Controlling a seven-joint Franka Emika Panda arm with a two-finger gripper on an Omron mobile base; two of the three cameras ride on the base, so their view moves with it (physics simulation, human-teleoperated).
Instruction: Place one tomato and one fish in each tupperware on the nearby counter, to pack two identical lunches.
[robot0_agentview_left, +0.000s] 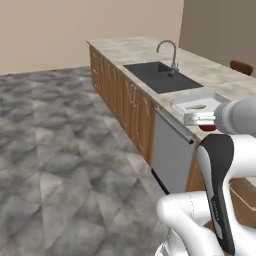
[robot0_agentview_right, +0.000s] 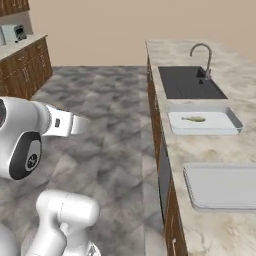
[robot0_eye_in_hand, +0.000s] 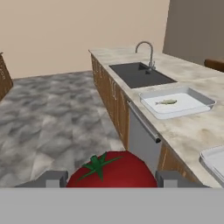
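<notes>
Between the two dark finger tips at the bottom of the hand view, a red tomato with a green stem is seen, and it is grasped by the gripper, whose jaws stand wide apart on either side of it. In the left base view, a small red patch of the tomato is seen under the gripper, over the near edge of the worktop. Beyond the tomato in the hand view, a clear tupperware is set on the marbled worktop, and a small fish lies inside it. A second, nearer tupperware is placed well apart from the first, toward the near end of the worktop. Farther along, a dark sink with a curved silver faucet is sunk into the stone. Wooden drawer fronts and a grey panel are carried below the top, above a grey patterned floor.
</notes>
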